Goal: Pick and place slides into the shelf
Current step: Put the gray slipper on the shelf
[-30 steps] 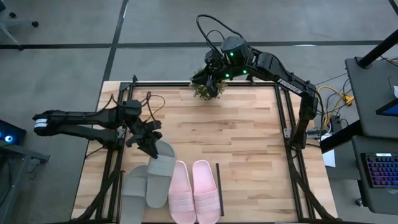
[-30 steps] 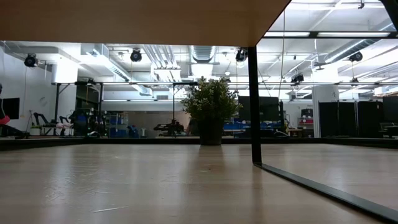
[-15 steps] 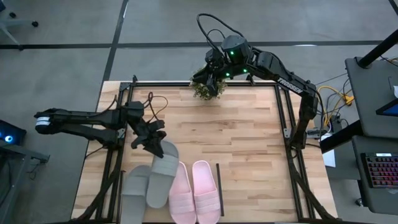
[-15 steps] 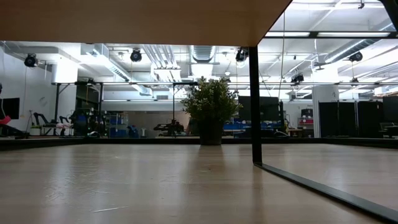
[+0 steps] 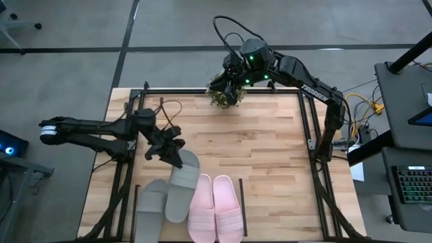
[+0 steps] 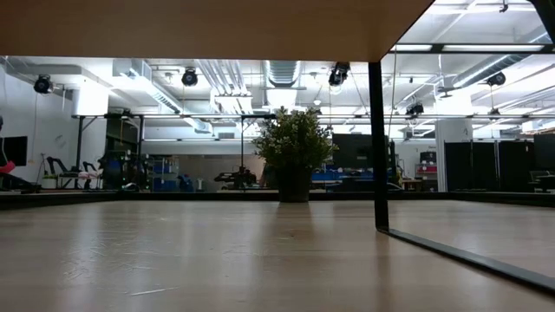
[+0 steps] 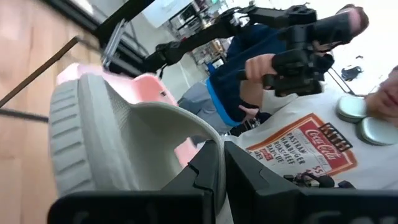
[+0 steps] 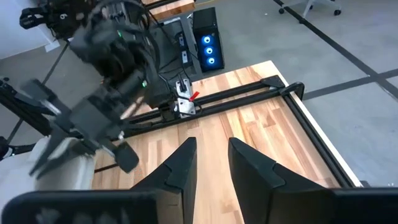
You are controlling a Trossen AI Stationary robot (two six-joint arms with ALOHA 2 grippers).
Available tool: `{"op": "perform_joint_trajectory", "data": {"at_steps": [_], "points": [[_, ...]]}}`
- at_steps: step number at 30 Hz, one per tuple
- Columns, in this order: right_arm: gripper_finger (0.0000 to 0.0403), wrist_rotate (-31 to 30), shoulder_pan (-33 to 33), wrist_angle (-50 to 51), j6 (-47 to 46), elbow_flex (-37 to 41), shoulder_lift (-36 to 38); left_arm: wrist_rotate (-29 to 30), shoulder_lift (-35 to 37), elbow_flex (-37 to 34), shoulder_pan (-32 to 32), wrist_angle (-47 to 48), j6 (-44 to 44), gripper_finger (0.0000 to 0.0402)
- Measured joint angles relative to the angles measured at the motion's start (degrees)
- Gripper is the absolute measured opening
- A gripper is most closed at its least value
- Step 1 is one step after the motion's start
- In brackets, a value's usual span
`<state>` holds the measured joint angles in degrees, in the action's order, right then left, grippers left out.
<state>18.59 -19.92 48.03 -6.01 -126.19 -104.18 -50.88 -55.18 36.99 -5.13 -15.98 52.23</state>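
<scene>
Two grey-green slides and a pale pink pair (image 5: 216,210) are at the table's near edge. One grey-green slide (image 5: 181,189) is held slantwise, its near end over the other grey-green slide (image 5: 150,210). My left gripper (image 5: 174,156) is shut at the slanted slide's far end. My right gripper (image 8: 208,168) stands open with nothing between its fingers, high over the far edge above a potted plant (image 5: 226,98). In the low view the shelf shows as a wooden board (image 6: 217,26) overhead and a black upright bar (image 6: 379,143). My left gripper touches the slanted grey-green slide at its far end, beside the strap's edge (image 7: 186,152). The shut fingers (image 7: 208,171) come nearly level from the table's far left. Part of the slide is between them. The slide is held up at its far end, well above the wood.
Black frame rails (image 5: 223,91) run around the wooden table. Bare wood (image 5: 250,148) lies between the slides and the plant. In the left wrist view a person in a white printed shirt (image 7: 298,143) stands beyond the table's near edge.
My left gripper has gone toward the table's right edge and rolled a little, staying shut. The slanted grey-green slide's far end has swung right with it. The pink pair and the black bar beside them have shifted slightly right. My right arm has kept still.
</scene>
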Motion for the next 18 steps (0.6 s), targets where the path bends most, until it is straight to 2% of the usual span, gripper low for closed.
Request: {"op": "perform_joint_trajectory", "data": {"at_steps": [10,18], "points": [[0.0086,-0.01,0.0,0.01,0.34,0.0,0.0,4.78,6.82,1.05,0.06,0.48,4.46,0.0],[0.0088,-0.02,0.0,0.16,0.23,0.0,0.0,4.28,4.68,-0.7,0.37,0.85,4.22,0.0]]}}
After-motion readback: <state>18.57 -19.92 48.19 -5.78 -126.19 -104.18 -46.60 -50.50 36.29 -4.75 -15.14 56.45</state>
